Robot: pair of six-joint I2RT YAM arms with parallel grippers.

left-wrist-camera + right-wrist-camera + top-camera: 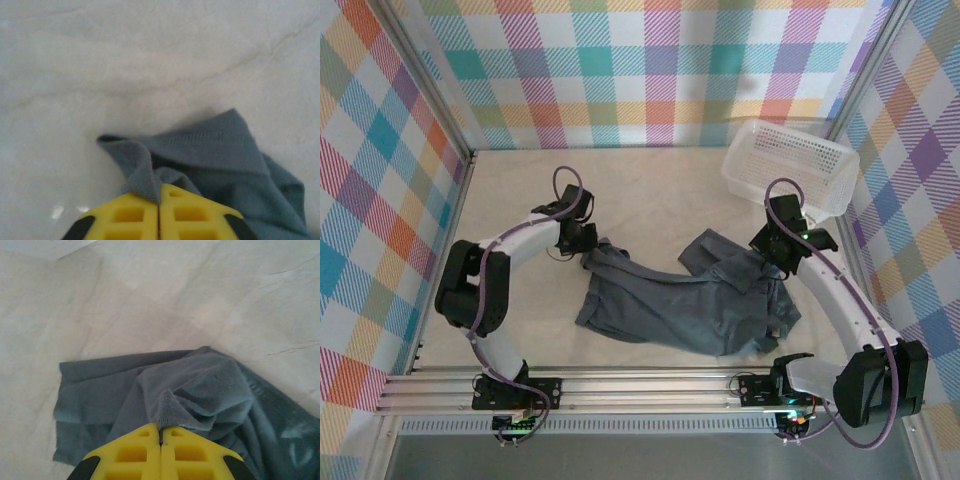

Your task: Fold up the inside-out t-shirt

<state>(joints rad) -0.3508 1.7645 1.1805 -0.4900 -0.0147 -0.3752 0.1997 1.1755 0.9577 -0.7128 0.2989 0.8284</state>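
Evidently the dark slate-grey soft-cloth t-shirt is lying crumpled on the pale table; the left gripper and right gripper are each pinching opposite edges, probably for stretching it flat.

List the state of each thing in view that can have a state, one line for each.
t-shirt, not folded, crumpled on the table, pinched in two places.
left gripper, shut on a fold of the t-shirt.
right gripper, shut on a fold of the t-shirt.
white mesh basket, empty, tilted, apart from the t-shirt.
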